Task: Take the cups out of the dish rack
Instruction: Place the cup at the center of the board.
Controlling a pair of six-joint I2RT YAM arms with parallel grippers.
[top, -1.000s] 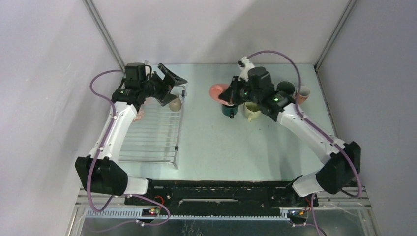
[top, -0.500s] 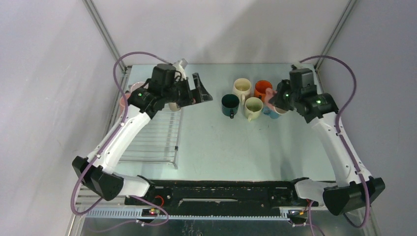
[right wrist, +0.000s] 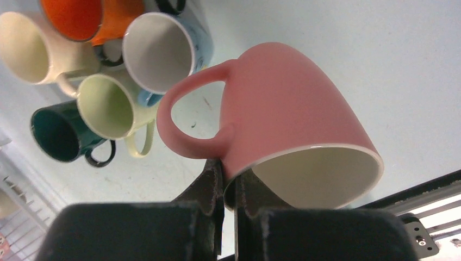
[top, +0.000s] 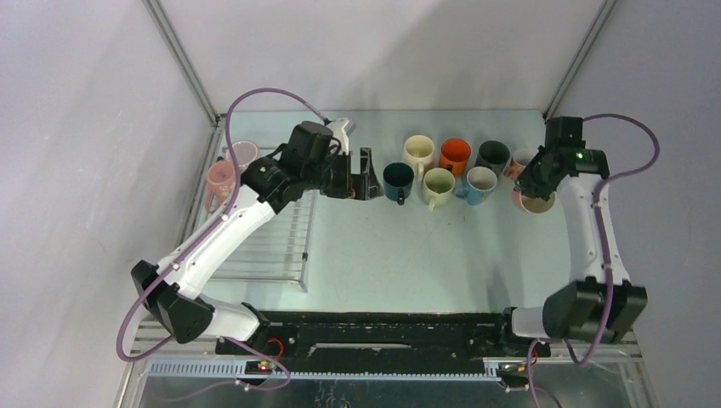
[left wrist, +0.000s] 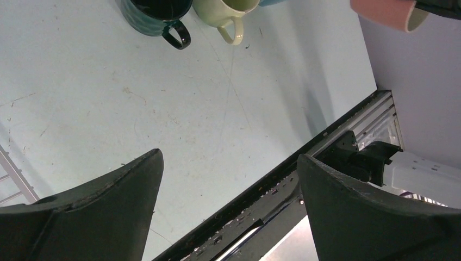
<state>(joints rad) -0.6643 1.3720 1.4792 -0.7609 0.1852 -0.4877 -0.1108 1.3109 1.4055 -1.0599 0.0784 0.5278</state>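
Mostly off the dish rack [top: 263,242], the cups: seven glazed ones upright on the table [top: 383,255], clustered from twelve toward two o'clock. Nearest the middle, a dark green cup [top: 397,180] with a looped handle, just beside a pale yellow-green cup [top: 438,183]. Behind those, a cream cup [top: 418,151] and an orange cup [top: 455,155]. Further toward two o'clock, a blue cup [top: 479,182] white inside, a dark grey cup [top: 493,155] and a small pinkish cup [top: 519,161].

At three o'clock, a smooth, round-bellied pink mug [right wrist: 293,103], cream inside, tipped so its mouth faces the wrist camera. Wall pinched at the rim by the right gripper [right wrist: 229,176], its slim black fingers [right wrist: 213,185] clamped together on it. Resting on the table or lifted: cannot tell.

At nine o'clock, the rack itself: silver wire, thin parallel bars, low raised rim. At its far end, around ten o'clock, a speckled pink cup [top: 219,178] and a lilac-white cup [top: 244,153].

Between rack and cluster, at eleven o'clock, the left gripper [top: 371,174], spread wide with nothing between its jaws, close beside the dark green cup. Broad black wedge-shaped fingers [left wrist: 108,206] in the wrist view, over pale mint tabletop marked with fine scratches and scuffs.

Along six o'clock, a black base rail [top: 383,327]; looping off both arms, purple cables [top: 272,95].
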